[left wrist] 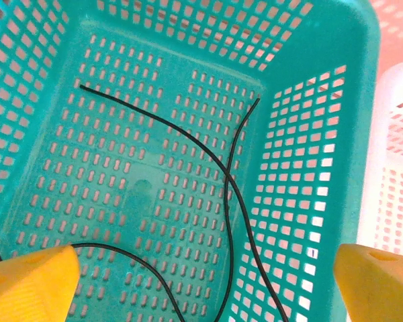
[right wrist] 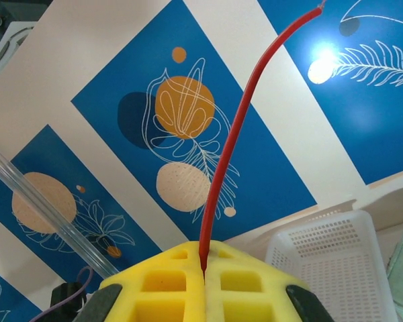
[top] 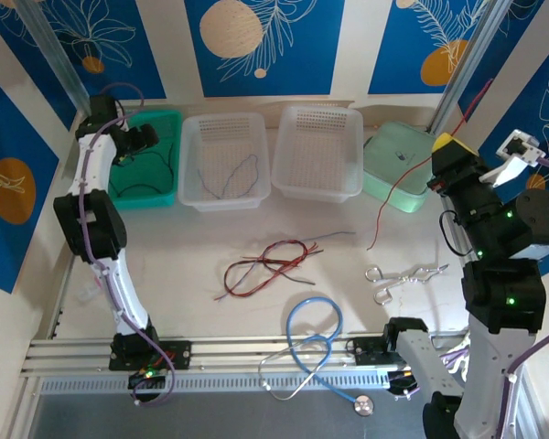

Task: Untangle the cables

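- Cables (top: pixel 270 263) in red, black and pale grey lie crossed over one another in a loose knot at the middle of the bench (top: pixel 192 247). A pale strand trails off to the right.
- One black cable (left wrist: pixel 225 181) lies apart from them on the floor of the teal basket (left wrist: pixel 309 168) at the far left.
- The left fingers (left wrist: pixel 27 285) hang over that basket, spread wide with nothing between them.
- The right fingers (right wrist: pixel 168 285) are pressed together on a red cable (right wrist: pixel 238 134), which rises from the seam between them.
- From above, that red cable (top: pixel 382 206) drops past a pale green tub (top: pixel 398 178) to the bench.
- A greyish cable (top: pixel 253 163) curls inside the nearer clear basket (top: pixel 224 197). A second clear basket (top: pixel 318 187) stands just beside it.
- A blue-tubed stethoscope (top: pixel 316 338) loops near the front rail, close below the knot.
- Metal forceps (top: pixel 403 274) lie to the right of the knot.
- Which strand passes over which in the knot is too fine to tell.
- Three lower runs of the black cable are cut off by the bottom edge of the left wrist view, and one slips behind a yellow finger.
- The right arm hides the middle stretch of the red cable in the top view.
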`<action>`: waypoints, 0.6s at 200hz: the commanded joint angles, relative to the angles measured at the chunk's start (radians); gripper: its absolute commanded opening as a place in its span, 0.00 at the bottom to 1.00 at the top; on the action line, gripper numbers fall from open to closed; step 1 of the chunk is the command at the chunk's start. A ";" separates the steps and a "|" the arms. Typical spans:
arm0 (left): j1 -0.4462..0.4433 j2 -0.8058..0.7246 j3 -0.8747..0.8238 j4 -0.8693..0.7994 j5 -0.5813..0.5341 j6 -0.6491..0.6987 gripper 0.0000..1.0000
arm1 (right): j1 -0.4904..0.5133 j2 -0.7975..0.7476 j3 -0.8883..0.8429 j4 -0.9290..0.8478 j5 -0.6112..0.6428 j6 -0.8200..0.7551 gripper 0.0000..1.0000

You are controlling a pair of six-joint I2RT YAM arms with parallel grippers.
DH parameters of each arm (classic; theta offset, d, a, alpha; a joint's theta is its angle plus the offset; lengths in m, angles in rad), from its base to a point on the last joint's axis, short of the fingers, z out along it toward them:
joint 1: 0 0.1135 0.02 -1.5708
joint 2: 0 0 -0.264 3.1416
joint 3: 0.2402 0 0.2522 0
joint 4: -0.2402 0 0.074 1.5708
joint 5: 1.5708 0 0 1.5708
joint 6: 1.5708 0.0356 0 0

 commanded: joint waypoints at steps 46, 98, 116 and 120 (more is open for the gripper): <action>-0.137 -0.314 -0.172 0.107 0.011 0.110 0.98 | 0.067 0.162 0.119 0.113 -0.024 -0.010 0.00; -0.332 -0.489 -0.322 0.158 0.032 0.074 0.98 | 0.241 0.384 0.245 0.263 0.113 -0.123 0.00; -0.414 -0.540 -0.427 0.206 0.056 0.032 0.98 | 0.275 0.480 0.308 0.300 0.145 -0.166 0.00; -0.430 -0.550 -0.451 0.218 0.060 0.026 0.98 | 0.278 0.504 0.325 0.304 0.147 -0.176 0.00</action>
